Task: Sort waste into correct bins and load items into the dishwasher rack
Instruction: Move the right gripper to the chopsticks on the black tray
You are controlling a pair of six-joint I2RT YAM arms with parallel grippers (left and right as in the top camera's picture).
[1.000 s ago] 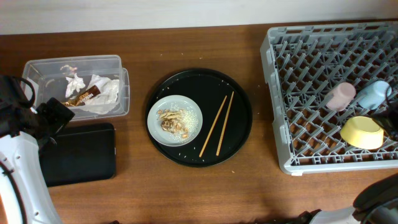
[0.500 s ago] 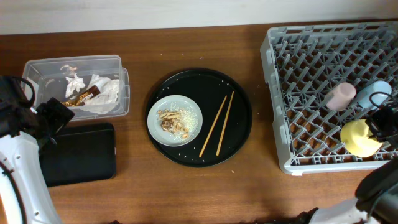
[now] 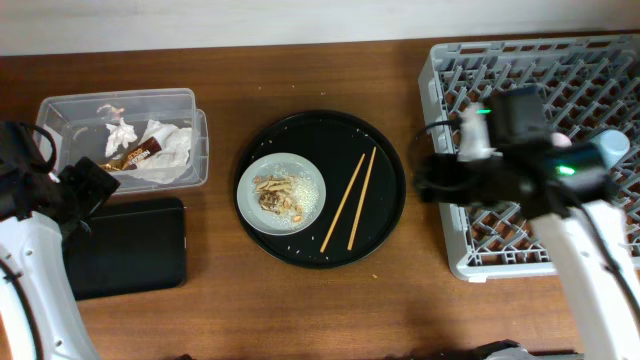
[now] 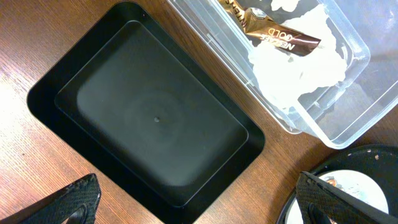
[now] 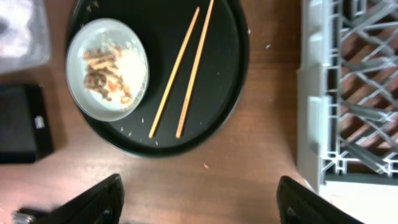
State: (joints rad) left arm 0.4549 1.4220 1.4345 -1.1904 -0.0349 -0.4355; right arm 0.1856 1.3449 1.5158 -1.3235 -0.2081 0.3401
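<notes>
The clear tub (image 3: 70, 112) holds crumpled tissue (image 3: 168, 150) and a gold-brown wrapper (image 3: 135, 156); both show in the left wrist view, tissue (image 4: 292, 71) and wrapper (image 4: 277, 31). The shallow black tray (image 3: 125, 247) lies in front of it. My left gripper (image 3: 88, 190) hangs open over that tray (image 4: 155, 118), holding nothing. A grey plate (image 3: 308, 190) with food scraps (image 3: 277, 195) and two chopsticks (image 3: 350, 200) lie on the round black tray (image 3: 320, 130). My right gripper (image 3: 432, 178) is open and empty at the rack's (image 3: 520, 70) left edge. The blue cup (image 3: 610, 148) peeks out; the arm hides the other cups and bowl.
In the right wrist view the open gripper (image 5: 199, 202) hovers over bare wood between the round tray (image 5: 227, 93) and the rack wall (image 5: 314, 112). Rice grains and crumbs dot the round tray and the table near it.
My right arm has swung left across the rack to its left edge, and its jaws have gone from shut to open. It now covers the pink cup and bowl. The left arm is still.
</notes>
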